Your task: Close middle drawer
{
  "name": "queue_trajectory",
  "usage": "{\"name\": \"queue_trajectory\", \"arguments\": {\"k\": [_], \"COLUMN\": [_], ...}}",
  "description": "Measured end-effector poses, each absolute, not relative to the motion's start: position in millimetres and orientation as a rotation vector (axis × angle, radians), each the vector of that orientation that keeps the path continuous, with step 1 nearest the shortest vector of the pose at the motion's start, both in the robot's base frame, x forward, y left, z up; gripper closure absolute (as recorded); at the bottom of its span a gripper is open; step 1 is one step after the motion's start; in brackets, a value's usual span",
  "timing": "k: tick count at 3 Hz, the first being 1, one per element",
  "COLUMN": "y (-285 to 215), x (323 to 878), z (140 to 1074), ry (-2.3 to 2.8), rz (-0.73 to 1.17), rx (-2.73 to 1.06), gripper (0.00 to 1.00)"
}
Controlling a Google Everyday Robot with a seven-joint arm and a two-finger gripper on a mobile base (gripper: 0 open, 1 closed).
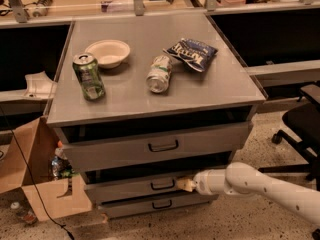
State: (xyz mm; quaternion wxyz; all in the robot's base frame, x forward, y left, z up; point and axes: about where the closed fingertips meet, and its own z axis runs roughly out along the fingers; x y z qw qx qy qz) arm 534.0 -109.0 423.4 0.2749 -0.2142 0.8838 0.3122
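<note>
Camera view, one moment of a drawer-closing task. A grey cabinet fills the centre; its counter carries a few small items. Three drawers stack below: the top drawer stands out from the body with a dark gap above it, the middle drawer sits under it, and the lowest drawer is nearest the floor. A white arm reaches in from the lower right, and its gripper rests against the middle drawer's front, just right of the handle. The fingers appear drawn together and hold nothing.

Progress, as a judgement: contact for a push is made. A dark strip above the front suggests the middle drawer is only slightly out, so a short inward travel is left.

Room for moving: the floor in front of the drawers is bare. An office chair stands near the arm on the right, and a cardboard box sits beside the cabinet's left edge, apart from the gripper.

On the counter, well back from its front edge: a chip bag, a bowl, an upright can and a can lying on its side.
</note>
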Motion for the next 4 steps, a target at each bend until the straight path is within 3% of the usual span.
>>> {"name": "queue_trajectory", "arguments": {"k": [1, 2, 4], "y": [-109.5, -109.5, -109.4], "x": [531.8, 531.8, 531.8], "z": [423.4, 423.4, 423.4], "ry": [2.376, 2.376, 2.376], "rz": [0.839, 0.839, 0.839], "rx": [-0.576, -0.576, -0.576], "gripper": [1.00, 0.83, 0.37]}}
